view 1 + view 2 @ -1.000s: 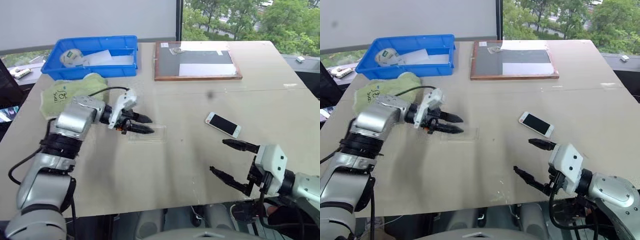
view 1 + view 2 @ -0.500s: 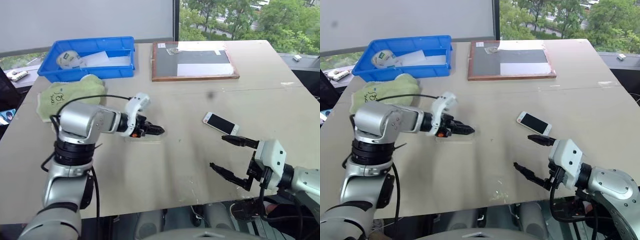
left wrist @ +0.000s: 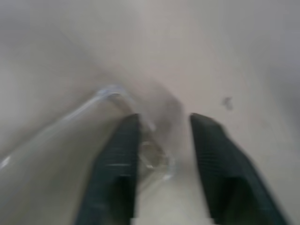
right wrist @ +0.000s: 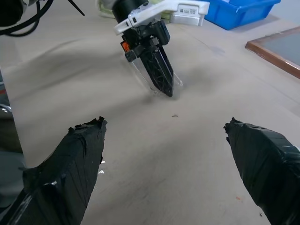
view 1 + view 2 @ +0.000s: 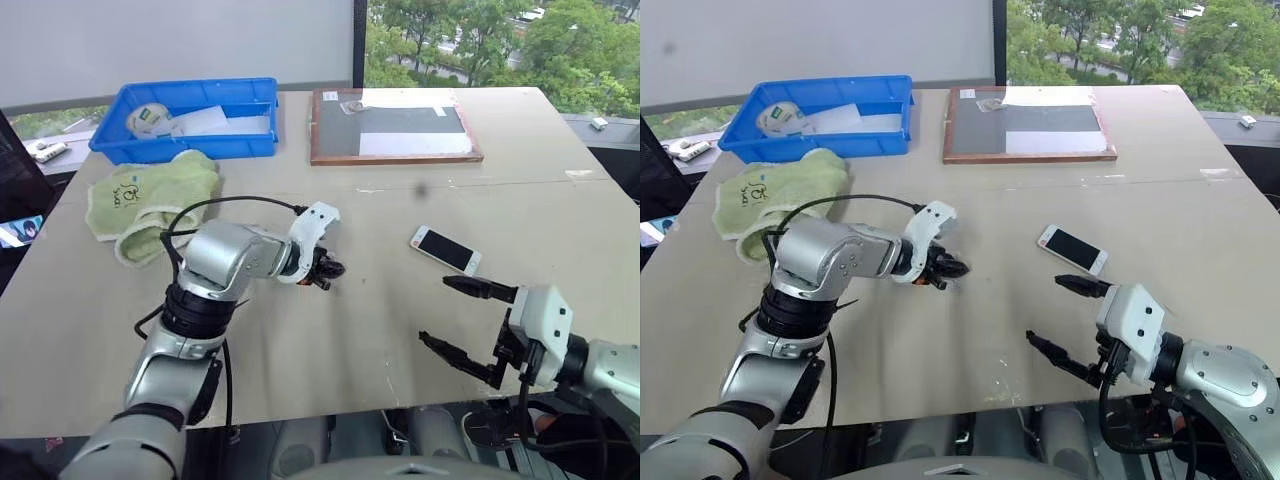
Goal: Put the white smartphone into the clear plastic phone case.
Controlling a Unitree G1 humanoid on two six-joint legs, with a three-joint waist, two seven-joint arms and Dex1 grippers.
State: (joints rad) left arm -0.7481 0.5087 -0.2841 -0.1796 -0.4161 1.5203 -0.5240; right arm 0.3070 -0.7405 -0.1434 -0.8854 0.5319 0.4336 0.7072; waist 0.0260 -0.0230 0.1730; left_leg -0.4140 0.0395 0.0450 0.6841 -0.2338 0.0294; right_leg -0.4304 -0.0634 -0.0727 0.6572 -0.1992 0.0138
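The white smartphone [image 5: 446, 250] lies screen up on the table, right of centre. The clear plastic phone case [image 4: 177, 82] lies flat near the table's middle; its glossy rim [image 3: 110, 92] curves around my left fingers. My left gripper [image 5: 335, 270] points steeply down at the table and is still closing at the case's end, as the right wrist view shows. My right gripper [image 5: 435, 310] hangs open near the table's front edge, just in front of the phone and apart from it, with nothing between its fingers [image 4: 79, 154].
A blue bin [image 5: 250, 140] with paper and a roll stands at the back left, a green towel [image 5: 150, 195] in front of it. A wood-framed dark board [image 5: 395, 125] lies at the back centre. The front table edge runs just under my right gripper.
My left gripper has swung right along the case, tipped steeply downward and partly closed at the case's end. The right gripper and the phone have kept still.
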